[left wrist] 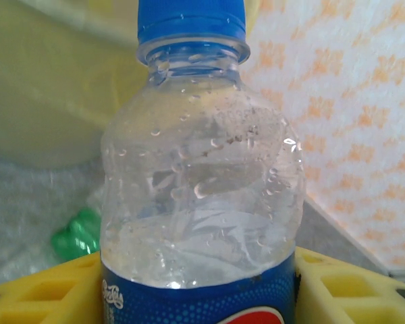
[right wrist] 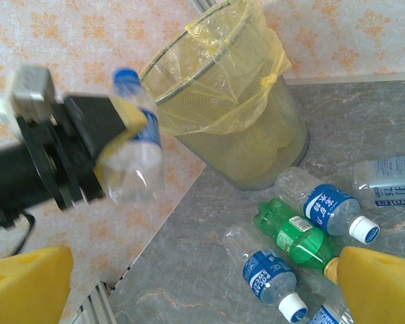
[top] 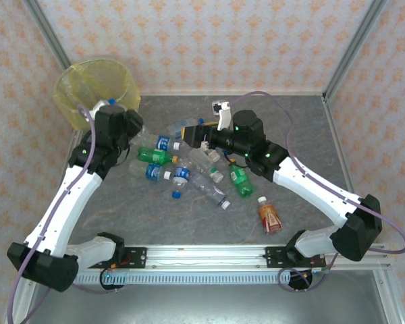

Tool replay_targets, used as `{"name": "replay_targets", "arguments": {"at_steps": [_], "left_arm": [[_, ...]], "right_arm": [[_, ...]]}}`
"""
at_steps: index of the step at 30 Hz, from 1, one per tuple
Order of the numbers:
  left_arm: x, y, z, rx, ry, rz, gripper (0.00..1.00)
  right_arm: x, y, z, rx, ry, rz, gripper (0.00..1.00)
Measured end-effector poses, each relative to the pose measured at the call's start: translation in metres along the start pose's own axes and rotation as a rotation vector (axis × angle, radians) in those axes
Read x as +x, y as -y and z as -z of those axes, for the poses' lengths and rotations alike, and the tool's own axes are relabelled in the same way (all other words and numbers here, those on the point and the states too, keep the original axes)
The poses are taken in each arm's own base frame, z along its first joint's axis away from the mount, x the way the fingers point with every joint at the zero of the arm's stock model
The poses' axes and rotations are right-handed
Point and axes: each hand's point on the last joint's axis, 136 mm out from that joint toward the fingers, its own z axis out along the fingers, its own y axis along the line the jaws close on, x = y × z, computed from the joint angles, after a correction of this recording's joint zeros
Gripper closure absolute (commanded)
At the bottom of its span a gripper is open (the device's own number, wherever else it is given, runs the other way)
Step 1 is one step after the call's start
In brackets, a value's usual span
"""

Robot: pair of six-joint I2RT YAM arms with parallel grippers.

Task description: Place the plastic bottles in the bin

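My left gripper (top: 116, 109) is shut on a clear plastic bottle (left wrist: 199, 169) with a blue cap and blue label, gripped at the label between the yellow fingers (left wrist: 47, 290). It holds the bottle in the air just beside the bin (top: 94, 86), a round mesh bucket lined with a yellow bag (right wrist: 229, 101). In the right wrist view the left gripper (right wrist: 125, 138) and its bottle (right wrist: 136, 172) hang left of the bin. My right gripper (top: 185, 135) stands open above the pile of bottles (top: 189, 172), with nothing between its fingers (right wrist: 27, 287).
Several clear blue-label bottles (right wrist: 266, 273) and green ones (right wrist: 300, 236) lie on the grey table between the arms. An orange-red bottle (top: 270, 217) lies apart at the front right. Patterned walls and metal posts close in the back and sides.
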Motion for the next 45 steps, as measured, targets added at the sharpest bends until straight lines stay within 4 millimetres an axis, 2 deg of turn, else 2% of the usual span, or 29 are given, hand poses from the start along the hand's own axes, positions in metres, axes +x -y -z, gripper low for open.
{"name": "replay_targets", "arguments": {"at_steps": [6, 9, 13, 17, 23, 26, 30, 37, 39, 40, 41, 45], "left_arm": [[-0.064, 0.038, 0.007, -0.017, 0.168, -0.095, 0.42], [-0.094, 0.045, 0.002, -0.036, 0.223, -0.116, 0.42], [-0.129, 0.032, -0.015, -0.1, 0.271, -0.112, 0.42], [-0.15, 0.009, -0.035, -0.175, 0.289, -0.114, 0.42], [-0.17, -0.026, -0.066, -0.272, 0.283, -0.122, 0.41], [-0.174, -0.039, -0.078, -0.302, 0.271, -0.128, 0.41], [-0.174, -0.044, -0.084, -0.312, 0.257, -0.133, 0.41], [-0.172, -0.043, -0.086, -0.299, 0.244, -0.136, 0.37], [-0.172, -0.043, -0.086, -0.299, 0.243, -0.138, 0.27], [-0.172, -0.043, -0.086, -0.299, 0.242, -0.141, 0.11], [-0.171, -0.043, -0.087, -0.298, 0.24, -0.144, 0.01], [-0.174, -0.04, -0.084, -0.293, 0.245, -0.151, 0.01]], "right_arm": [[-0.004, -0.002, 0.006, 0.001, 0.015, 0.003, 0.0], [-0.006, -0.004, 0.009, 0.001, 0.025, 0.005, 0.0], [-0.009, -0.006, 0.012, 0.002, 0.034, 0.007, 0.0], [-0.009, -0.007, 0.015, 0.006, 0.036, 0.011, 0.0], [-0.009, -0.005, 0.016, 0.016, 0.034, 0.012, 0.0], [-0.009, -0.005, 0.016, 0.017, 0.033, 0.012, 0.0], [-0.009, -0.004, 0.016, 0.022, 0.036, 0.012, 0.0], [-0.009, -0.004, 0.016, 0.023, 0.037, 0.012, 0.0], [-0.009, -0.004, 0.016, 0.023, 0.037, 0.012, 0.0], [-0.009, -0.004, 0.016, 0.023, 0.037, 0.012, 0.0], [-0.009, -0.004, 0.016, 0.023, 0.037, 0.012, 0.0], [-0.009, -0.004, 0.016, 0.023, 0.037, 0.012, 0.0]]}}
